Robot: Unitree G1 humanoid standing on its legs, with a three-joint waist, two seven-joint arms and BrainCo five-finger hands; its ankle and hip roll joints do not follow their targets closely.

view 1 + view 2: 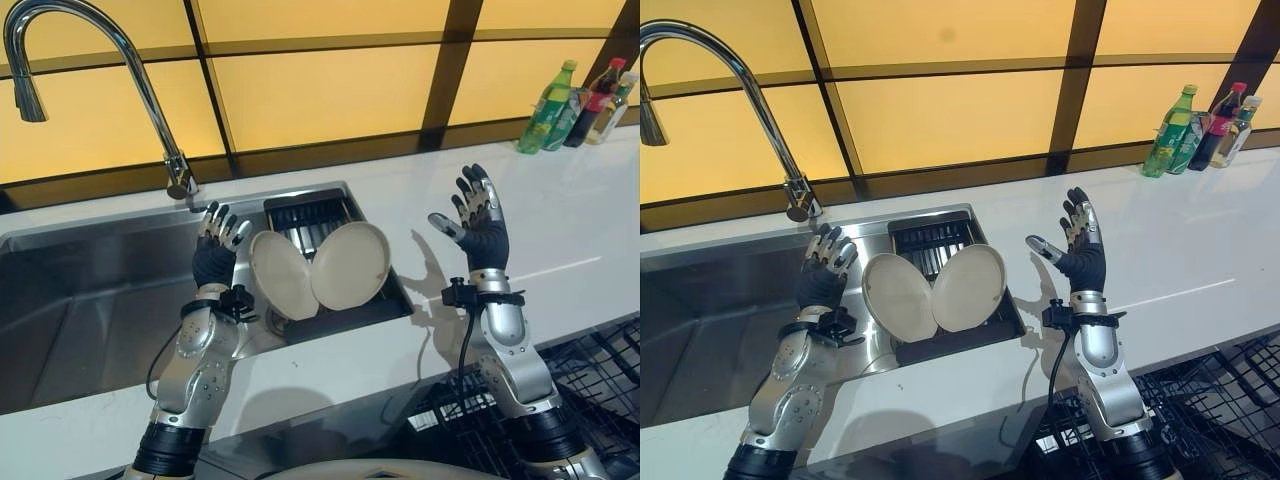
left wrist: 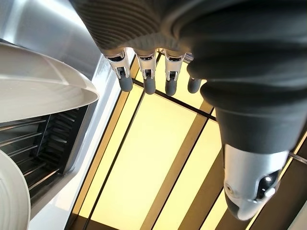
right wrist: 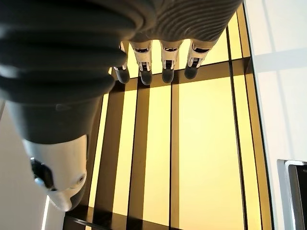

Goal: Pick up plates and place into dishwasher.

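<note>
**Both hands raised and empty, two plates standing in the rack**

Both of my hands are up in the air with nothing in them. My left hand (image 1: 214, 255) is lifted just beside the plates, over the edge of the sink (image 1: 70, 300), its fingers (image 2: 146, 79) loosely straight and holding nothing. My right hand (image 1: 480, 225) is raised on the other side of the plates, over the white counter (image 1: 570, 230), fingers spread and thumb out, also empty.

Two cream plates stand on edge in the dark rack (image 1: 310, 215) set inside the right end of the sink. The left plate (image 1: 282, 273) and the right plate (image 1: 351, 265) lean away from each other in a V, their rims close together only lower down.

Behind the plates and to their left, a tall curved tap (image 1: 100, 60) rises over the sink. Well away from the plates, at the far right of the counter, a few bottles (image 1: 575, 100) stand against the yellow panelled wall (image 1: 320, 95).
</note>
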